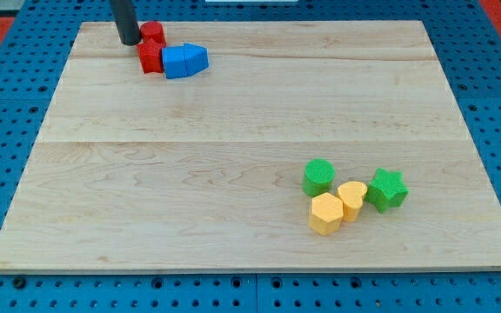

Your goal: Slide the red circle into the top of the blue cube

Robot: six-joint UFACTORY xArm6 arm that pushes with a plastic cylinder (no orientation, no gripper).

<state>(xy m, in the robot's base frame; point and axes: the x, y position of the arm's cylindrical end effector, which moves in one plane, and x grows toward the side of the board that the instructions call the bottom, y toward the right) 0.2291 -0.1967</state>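
My tip stands at the view's top left, touching the left side of a red block that looks round. Just below it lies a second red block. That one touches the left side of a blue block, which looks like a cube. Against the blue block's right side sits a second blue piece with a pointed end. The upper red block sits above and to the left of the blue cube, not touching it.
The wooden board lies on a blue pegboard. At the view's lower right is a cluster: a green round block, a green star, a yellow heart and a yellow hexagon.
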